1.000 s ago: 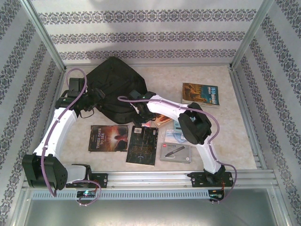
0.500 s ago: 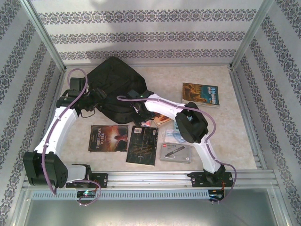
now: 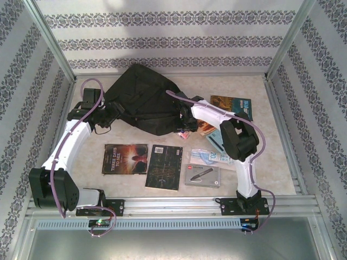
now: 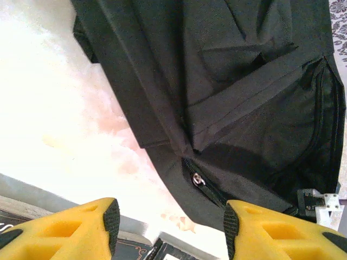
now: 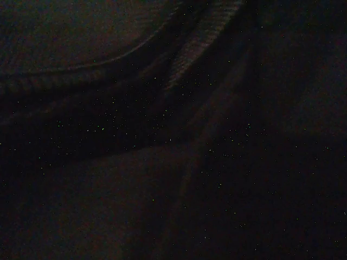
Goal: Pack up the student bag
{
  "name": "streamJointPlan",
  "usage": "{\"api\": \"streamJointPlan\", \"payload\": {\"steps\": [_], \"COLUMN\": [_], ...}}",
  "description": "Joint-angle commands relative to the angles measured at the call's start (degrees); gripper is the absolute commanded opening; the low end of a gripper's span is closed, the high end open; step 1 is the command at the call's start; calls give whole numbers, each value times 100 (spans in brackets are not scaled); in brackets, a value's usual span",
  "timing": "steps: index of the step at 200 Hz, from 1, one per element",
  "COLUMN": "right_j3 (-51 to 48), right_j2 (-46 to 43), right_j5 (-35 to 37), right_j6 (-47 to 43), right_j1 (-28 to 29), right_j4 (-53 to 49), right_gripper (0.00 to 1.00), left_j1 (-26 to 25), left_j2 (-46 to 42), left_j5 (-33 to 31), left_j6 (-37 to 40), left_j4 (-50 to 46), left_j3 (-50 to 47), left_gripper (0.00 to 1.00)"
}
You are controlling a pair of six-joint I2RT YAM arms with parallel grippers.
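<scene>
Dragged rightward, student bag (image 3: pixel 142 100) hides state of right gripper (image 3: pixel 184 128); left gripper (image 4: pixel 171 219) agape beside.

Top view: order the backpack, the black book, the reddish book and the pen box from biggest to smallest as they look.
1. The backpack, by far the largest.
2. The black book and the reddish book look about alike, too close to rank.
3. The pen box, smallest.

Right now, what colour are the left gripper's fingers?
Yellow fingers, black pads; the left wrist view shows them best.
</scene>
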Motion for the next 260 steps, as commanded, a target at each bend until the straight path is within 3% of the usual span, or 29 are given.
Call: {"api": "streamJointPlan", "payload": {"steps": [1,21,39,96,124,130,158,220,235,260], "right_j3": [-193,65,83,-212,-275,-291,-302,-518,-690,-934], "right_j2": [57,25,-187,-468,-342,-326,-184,127,102,-139], "right_j5": [-972,-1161,-709,742,675,604,456,405,559,849], "right_j6": [-58,-458,-655,-1393,-1467,-1463,-1370,-1052,-1028,-993], "right_j1": [238,454,559,582,581,580,577,624,672,680], "right_j4": [-303,-698,-929,-842,-463,-355,-12,374,465,575], "right_gripper": [64,69,79,83,85,94,95,86,79,57], "left_j1": [-46,-46,-54,-63,-63,-63,-72,-90,-90,-98], "left_j2": [47,52,53,74,83,92,111,135,128,150], "left_j5": [60,78,83,141,171,171,205,280,270,257], "left_j6": [-39,-58,-58,-56,-65,-61,-59,-22,14,79], "left_j4": [117,125,112,182,227,224,256,276,241,207], "left_j3": [179,181,207,130,104,102,82,114,151,225], "left_gripper": [55,55,55,54,54,54,54,53,53,53]}}
